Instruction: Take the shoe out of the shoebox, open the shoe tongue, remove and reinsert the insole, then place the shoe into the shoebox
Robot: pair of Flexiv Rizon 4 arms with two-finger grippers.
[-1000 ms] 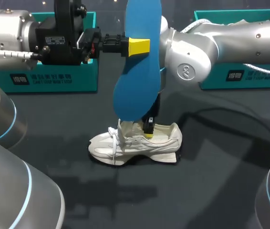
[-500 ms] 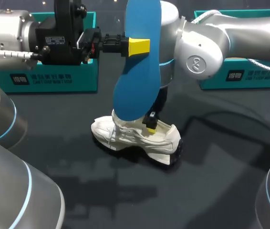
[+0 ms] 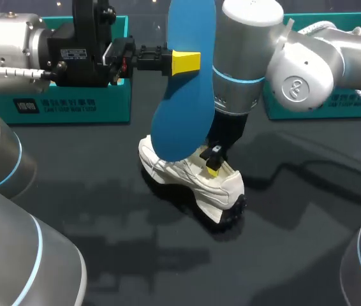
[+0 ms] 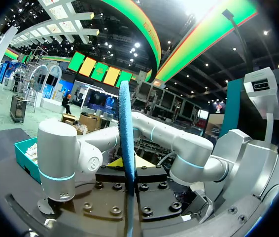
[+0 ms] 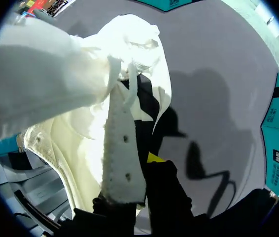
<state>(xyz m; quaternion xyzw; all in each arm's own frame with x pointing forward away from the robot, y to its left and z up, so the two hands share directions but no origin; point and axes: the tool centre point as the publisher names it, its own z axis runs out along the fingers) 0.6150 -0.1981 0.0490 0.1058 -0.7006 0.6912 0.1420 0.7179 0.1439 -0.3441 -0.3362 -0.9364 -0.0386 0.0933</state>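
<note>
**A:** Starting at the upper left, what's there?

**B:** A teal shoebox with black print on its side. I'm leaving that print unread. Next to it, upper centre, the left pincer is clamped on the blue insole, which hangs long-ways down the middle of the frame. In the left wrist view the insole shows edge-on between the fingers.

**A:** How will it handle?

**B:** Thin, light and bendy, I'd judge. A mid-length grip like this one keeps it from flopping, but the free toe end may buckle when it goes back in.

**A:** And the shoe?

**B:** The white shoe sits at centre on the dark worktop, tilted and out of any box. The right pincer is closed on its opening, by the tongue.

**A:** Is that a sound hold?

**B:** The upper looks soft and the sole stiffer and heavier, so the fabric could slip or stretch. The heel collar seems firmer.

**A:** Far right?

**B:** A second teal shoebox, also printed.
</note>
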